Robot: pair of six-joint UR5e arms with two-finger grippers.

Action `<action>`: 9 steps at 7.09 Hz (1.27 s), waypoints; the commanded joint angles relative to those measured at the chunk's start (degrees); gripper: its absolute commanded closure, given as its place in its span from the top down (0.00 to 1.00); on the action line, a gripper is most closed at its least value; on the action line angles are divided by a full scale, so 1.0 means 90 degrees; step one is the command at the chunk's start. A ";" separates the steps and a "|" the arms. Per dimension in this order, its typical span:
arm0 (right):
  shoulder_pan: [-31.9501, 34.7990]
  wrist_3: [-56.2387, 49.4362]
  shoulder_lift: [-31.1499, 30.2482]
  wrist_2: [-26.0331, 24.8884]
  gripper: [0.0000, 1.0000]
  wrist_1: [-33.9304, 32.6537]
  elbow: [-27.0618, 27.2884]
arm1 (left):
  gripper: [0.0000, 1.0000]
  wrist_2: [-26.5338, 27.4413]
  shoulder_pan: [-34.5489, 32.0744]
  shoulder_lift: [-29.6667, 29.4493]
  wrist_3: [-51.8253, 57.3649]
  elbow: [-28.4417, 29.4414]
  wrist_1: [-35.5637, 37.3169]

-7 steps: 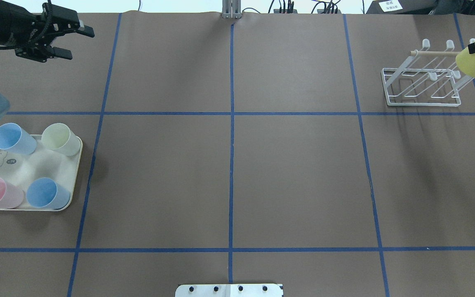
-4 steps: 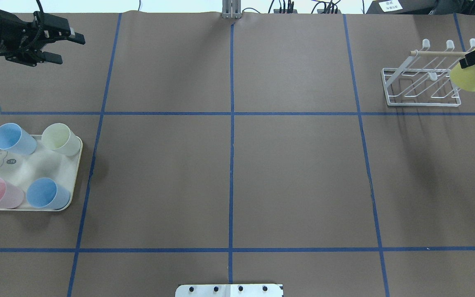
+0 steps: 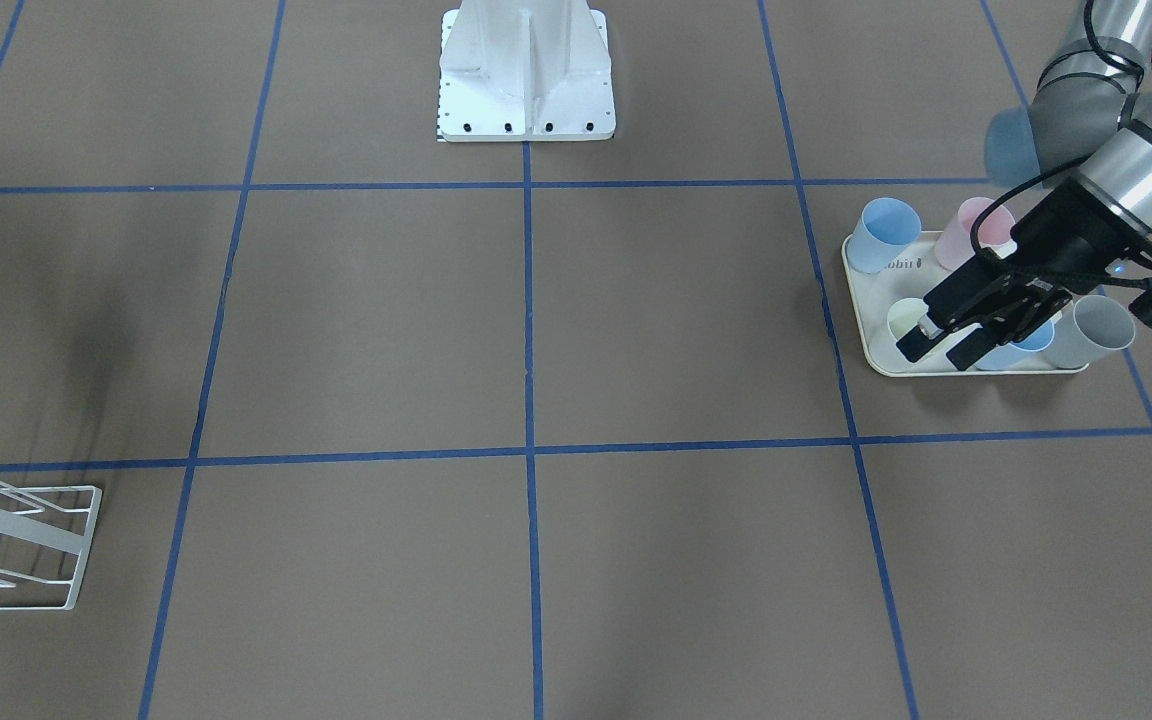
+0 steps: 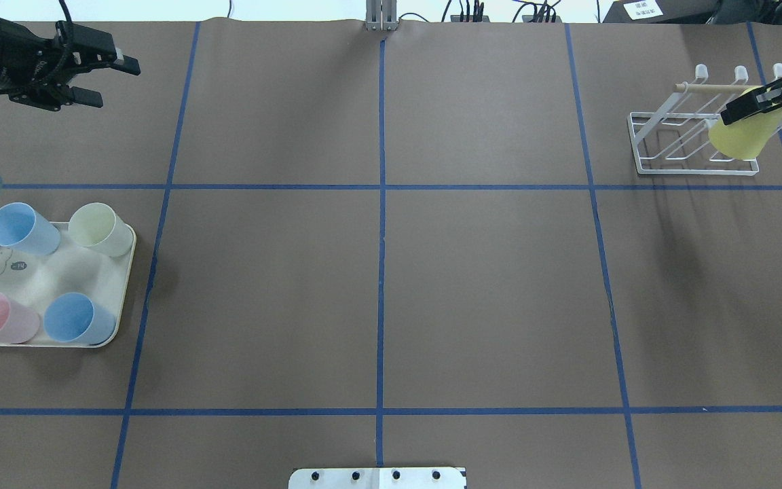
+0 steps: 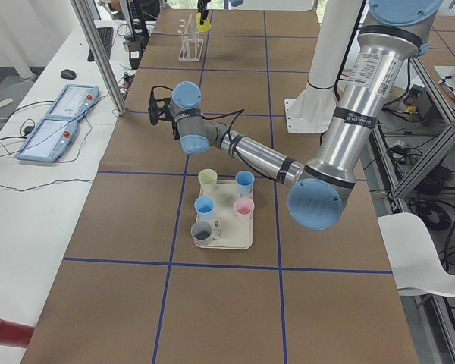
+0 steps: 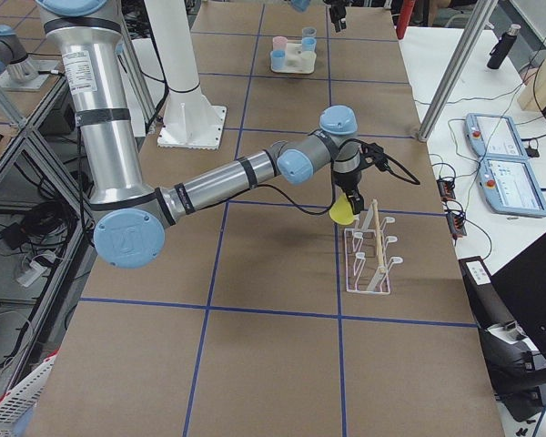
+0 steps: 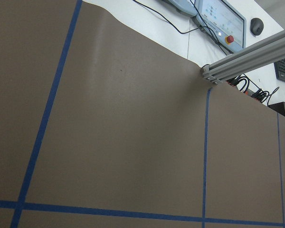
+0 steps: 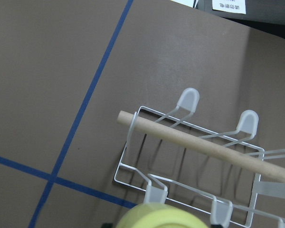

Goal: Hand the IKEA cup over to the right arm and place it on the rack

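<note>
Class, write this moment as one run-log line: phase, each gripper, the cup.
phase: placing on rack | right gripper: shut on yellow cup, at rack, unreleased | left gripper: open, empty, apart from tray

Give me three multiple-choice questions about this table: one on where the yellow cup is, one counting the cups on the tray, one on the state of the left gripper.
1. Where is the yellow cup?
A. On the tray
B. Lying at the table's centre
C. At the rack, in the right gripper

2. How many cups stand on the rabbit-print tray?
A. Three
B. Five
C. Seven

3. What is the state of the left gripper?
A. Jaws open, holding nothing
B. Shut on a blue cup
C. Shut on a pink cup

Answers:
1 C: the overhead view shows the black jaws clamped on the cup over the rack's wires.
2 B: the exterior left view shows two blue, one pink, one pale yellow and one grey.
3 A: its jaws stand apart over bare table, away from the tray.
</note>
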 commanded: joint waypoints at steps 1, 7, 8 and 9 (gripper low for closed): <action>-0.0007 0.0010 0.0084 -0.0015 0.00 0.0001 -0.0088 | 1.00 0.0000 0.0001 0.0007 0.0000 -0.0007 0.0000; -0.0143 0.0010 0.0240 -0.0299 0.00 -0.0009 -0.0450 | 1.00 0.0010 0.0001 -0.0003 0.0000 -0.0045 0.0000; -0.0153 0.0010 0.0269 -0.0299 0.00 -0.0009 -0.0498 | 1.00 0.0010 0.0001 -0.0003 0.0000 -0.0046 0.0000; -0.0182 0.0010 0.0337 -0.0308 0.00 -0.0009 -0.0557 | 1.00 0.0010 0.0001 -0.0003 -0.0010 -0.0046 0.0000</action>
